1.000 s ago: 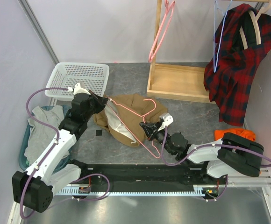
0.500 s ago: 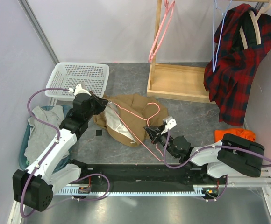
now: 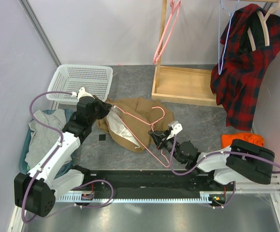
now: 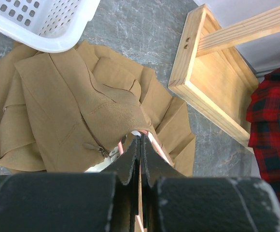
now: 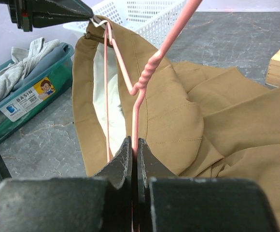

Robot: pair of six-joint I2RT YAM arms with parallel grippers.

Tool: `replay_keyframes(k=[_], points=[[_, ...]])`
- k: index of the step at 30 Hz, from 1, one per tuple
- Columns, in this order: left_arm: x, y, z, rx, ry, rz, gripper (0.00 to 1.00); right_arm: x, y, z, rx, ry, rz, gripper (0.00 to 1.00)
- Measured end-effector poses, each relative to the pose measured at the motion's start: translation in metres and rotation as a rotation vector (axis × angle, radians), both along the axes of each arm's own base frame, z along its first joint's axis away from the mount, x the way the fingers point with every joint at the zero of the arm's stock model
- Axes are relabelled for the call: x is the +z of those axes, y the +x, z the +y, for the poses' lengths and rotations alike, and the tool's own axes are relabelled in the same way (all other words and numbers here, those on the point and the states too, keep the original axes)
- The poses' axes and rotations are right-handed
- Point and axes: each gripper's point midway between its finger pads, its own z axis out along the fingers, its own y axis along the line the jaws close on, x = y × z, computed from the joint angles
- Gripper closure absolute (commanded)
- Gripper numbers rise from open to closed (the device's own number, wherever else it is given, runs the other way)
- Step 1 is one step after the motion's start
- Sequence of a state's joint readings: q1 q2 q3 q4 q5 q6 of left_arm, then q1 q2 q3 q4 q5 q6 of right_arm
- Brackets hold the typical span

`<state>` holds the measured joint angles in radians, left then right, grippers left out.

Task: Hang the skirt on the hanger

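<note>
The tan-brown skirt point(image 3: 135, 121) lies crumpled on the grey floor, its waistband lifted at the left. My left gripper point(image 3: 106, 103) is shut on the waistband edge; in the left wrist view the gripper point(image 4: 141, 141) pinches the cloth of the skirt point(image 4: 77, 96). The thin pink hanger point(image 3: 145, 126) lies across the skirt, one end inside the raised waistband. My right gripper point(image 3: 155, 137) is shut on its wire. In the right wrist view the gripper point(image 5: 134, 143) clamps the hanger point(image 5: 139, 96) in front of the skirt point(image 5: 188, 116), with the left gripper point(image 5: 58, 12) at top left.
A white basket point(image 3: 84, 79) stands behind the skirt. A teal bin point(image 3: 24, 159) with a grey garment is at the left. The wooden rack base point(image 3: 186, 84) is at the back, with a second pink hanger point(image 3: 166, 34), a light-blue hanger point(image 3: 224, 38) and the plaid shirt point(image 3: 244, 72) hanging above.
My right gripper has moved a little right and nearer with the hanger, so its hook has shifted right. The left gripper keeps its hold on the waistband.
</note>
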<state>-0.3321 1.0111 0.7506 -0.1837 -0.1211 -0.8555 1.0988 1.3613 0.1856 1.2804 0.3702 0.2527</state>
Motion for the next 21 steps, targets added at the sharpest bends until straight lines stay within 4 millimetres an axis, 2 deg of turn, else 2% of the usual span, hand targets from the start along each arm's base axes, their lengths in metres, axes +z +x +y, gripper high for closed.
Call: replay_keyframes(k=[11, 16, 21], points=[[-0.002, 0.002, -0.001, 0.006, -0.012, 0.008, 0.98, -0.005, 0.004, 0.015, 0.007, -0.027, 0.003, 1.0], [-0.003, 0.002, -0.001, 0.008, -0.01, 0.011, 0.98, 0.003, 0.005, 0.017, 0.006, -0.012, -0.012, 1.0], [-0.004, 0.002, 0.0, 0.012, -0.006, 0.017, 0.98, 0.026, 0.005, 0.012, -0.005, 0.039, -0.047, 1.0]])
